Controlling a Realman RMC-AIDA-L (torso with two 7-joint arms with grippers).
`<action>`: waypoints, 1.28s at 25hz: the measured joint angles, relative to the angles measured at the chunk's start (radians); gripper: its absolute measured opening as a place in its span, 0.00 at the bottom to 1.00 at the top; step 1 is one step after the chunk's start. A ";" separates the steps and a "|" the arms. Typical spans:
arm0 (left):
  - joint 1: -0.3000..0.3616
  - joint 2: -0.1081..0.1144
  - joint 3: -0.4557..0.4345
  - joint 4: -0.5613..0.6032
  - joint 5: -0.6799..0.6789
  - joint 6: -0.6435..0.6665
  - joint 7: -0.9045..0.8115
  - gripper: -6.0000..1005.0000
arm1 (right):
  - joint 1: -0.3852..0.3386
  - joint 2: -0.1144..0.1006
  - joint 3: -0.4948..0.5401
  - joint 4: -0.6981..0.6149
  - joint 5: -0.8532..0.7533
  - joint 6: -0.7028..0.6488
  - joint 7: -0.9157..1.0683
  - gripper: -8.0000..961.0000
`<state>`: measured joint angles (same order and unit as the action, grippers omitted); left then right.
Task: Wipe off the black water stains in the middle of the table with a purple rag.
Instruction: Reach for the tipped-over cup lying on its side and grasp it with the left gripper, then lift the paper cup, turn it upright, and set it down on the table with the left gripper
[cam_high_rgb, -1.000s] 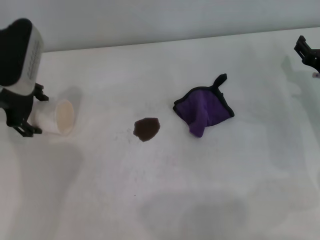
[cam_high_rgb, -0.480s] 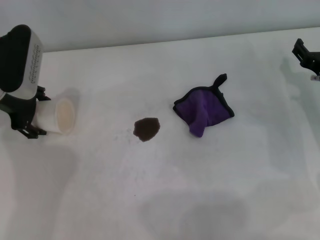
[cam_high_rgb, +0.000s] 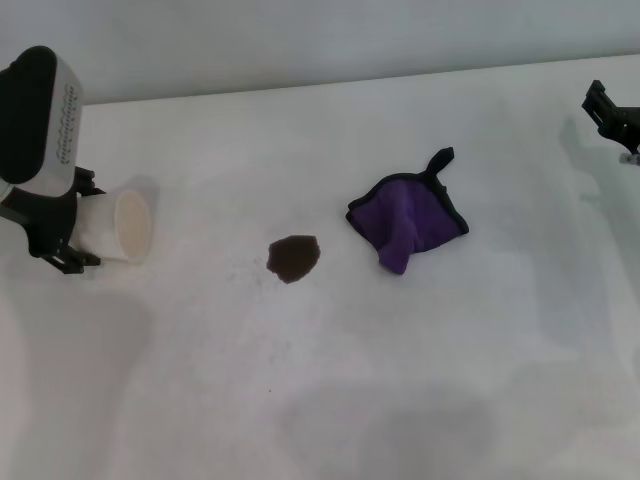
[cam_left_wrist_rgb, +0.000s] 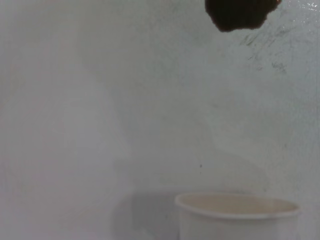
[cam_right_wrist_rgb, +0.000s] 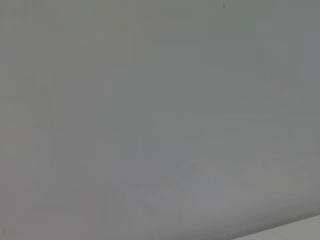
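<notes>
The purple rag (cam_high_rgb: 407, 222) lies bunched on the white tabletop (cam_high_rgb: 450, 350), just beside the black water stains (cam_high_rgb: 293, 258). The right hand (cam_high_rgb: 612, 112), grip indiscernible, is nearer; the left hand (cam_high_rgb: 62, 230) holds a cup (cam_high_rgb: 120, 227).

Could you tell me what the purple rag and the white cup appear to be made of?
The purple rag looks like soft fleecy cloth: it lies in rumpled folds, with black stitched edging. The white cup looks like matte paper, though thin plastic is possible: thin wall, rolled rim.
</notes>
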<state>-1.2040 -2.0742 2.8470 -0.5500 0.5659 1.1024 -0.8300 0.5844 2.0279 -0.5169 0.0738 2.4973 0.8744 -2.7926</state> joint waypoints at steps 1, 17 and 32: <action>0.000 0.000 0.000 0.000 -0.001 0.000 0.000 0.86 | 0.000 0.000 0.000 0.000 0.000 0.000 0.002 0.88; 0.008 -0.003 0.000 -0.048 -0.189 -0.021 -0.002 0.68 | 0.000 0.000 -0.006 0.000 0.000 0.007 0.010 0.88; 0.459 -0.002 -0.002 0.333 -1.430 0.048 0.287 0.59 | -0.073 -0.008 -0.016 -0.020 -0.095 0.197 0.012 0.88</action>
<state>-0.7450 -2.0765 2.8454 -0.2168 -0.8642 1.1505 -0.5430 0.5111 2.0194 -0.5324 0.0539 2.4021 1.0715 -2.7805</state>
